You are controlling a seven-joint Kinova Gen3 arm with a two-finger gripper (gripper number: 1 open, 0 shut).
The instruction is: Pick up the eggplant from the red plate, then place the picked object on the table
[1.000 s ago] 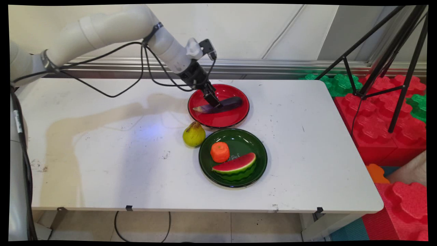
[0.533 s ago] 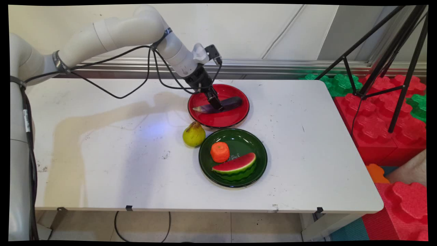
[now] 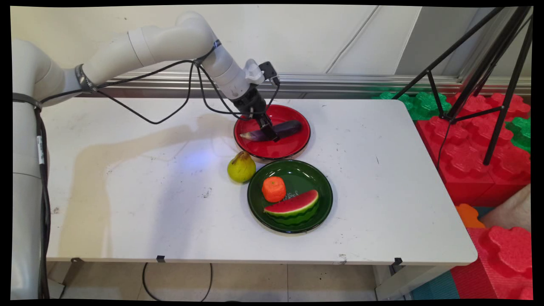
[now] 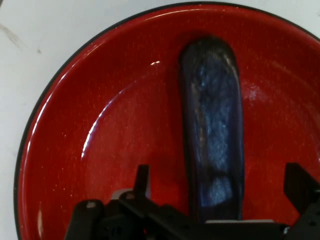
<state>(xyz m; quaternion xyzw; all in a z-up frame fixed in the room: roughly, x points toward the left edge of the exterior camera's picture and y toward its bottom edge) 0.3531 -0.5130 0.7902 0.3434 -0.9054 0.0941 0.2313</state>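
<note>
Eggplant (image 3: 272, 130): lies in red plate (image 3: 293, 146), far side of counter (image 3: 148, 191) | long axis crosswise between fingers (image 4: 300, 185) | gripper (image 3: 270, 132) astride its middle, fingers apart, not clamped.

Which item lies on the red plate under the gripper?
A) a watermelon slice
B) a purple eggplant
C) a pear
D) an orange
B: the purple eggplant lies on the red plate, with the gripper right over it.
</note>
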